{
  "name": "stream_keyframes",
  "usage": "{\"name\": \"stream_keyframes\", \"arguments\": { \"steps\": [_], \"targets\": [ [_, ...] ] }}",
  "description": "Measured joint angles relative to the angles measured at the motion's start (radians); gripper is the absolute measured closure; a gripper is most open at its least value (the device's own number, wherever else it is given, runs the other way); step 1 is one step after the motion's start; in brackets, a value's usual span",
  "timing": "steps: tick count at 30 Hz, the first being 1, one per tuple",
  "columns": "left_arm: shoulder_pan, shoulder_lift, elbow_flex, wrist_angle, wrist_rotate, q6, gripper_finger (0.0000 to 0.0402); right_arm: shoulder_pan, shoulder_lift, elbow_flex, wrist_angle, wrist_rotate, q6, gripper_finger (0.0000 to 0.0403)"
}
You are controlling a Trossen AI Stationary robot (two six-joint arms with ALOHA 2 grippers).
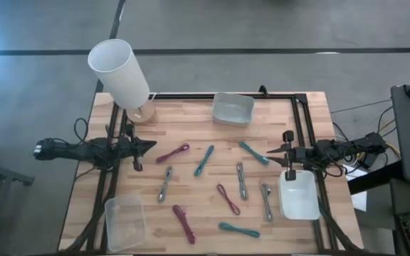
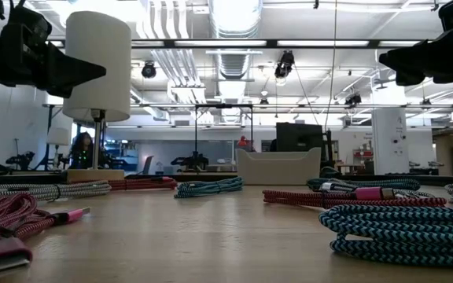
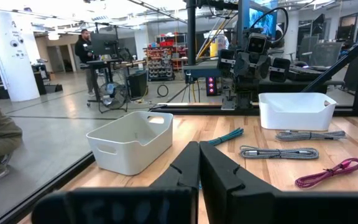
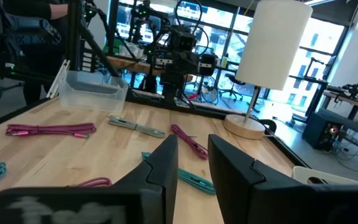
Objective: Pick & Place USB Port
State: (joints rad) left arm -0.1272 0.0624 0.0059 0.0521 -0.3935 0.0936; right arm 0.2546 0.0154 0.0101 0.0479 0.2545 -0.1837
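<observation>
Cables (image 1: 203, 160) lay scattered flat on the table (image 1: 184, 107), all between the two grippers and touched by neither. A magenta cable (image 1: 172, 153) lay just ahead of the left gripper (image 1: 150, 145), which hovered at the table's left edge with its fingers clenched together on nothing. A teal cable (image 1: 253, 152) lay just ahead of the right gripper (image 1: 270, 151), which hung at the right edge with its fingers (image 4: 160, 163) parted a little and nothing between them. A white bin (image 1: 298, 195) sat beside the right gripper, a clear bin (image 1: 124, 221) lay off to the left gripper's side, and a third bin (image 1: 233, 108) stood at the far edge. A lamp (image 1: 122, 74) stood near the left gripper.
</observation>
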Motion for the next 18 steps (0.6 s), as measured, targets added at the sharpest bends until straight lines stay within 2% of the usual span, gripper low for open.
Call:
{"name": "stream_keyframes", "arguments": {
  "steps": [10, 18],
  "targets": [
    [0.000, 0.000, 0.000, 0.000, 0.000, 0.000, 0.0390, 0.000, 0.000, 0.000, 0.000, 0.000, 0.000, 0.0335],
    [0.000, 0.000, 0.000, 0.000, 0.000, 0.000, 0.0390, 0.000, 0.000, 0.000, 0.000, 0.000, 0.000, 0.0325]
  ]
}}
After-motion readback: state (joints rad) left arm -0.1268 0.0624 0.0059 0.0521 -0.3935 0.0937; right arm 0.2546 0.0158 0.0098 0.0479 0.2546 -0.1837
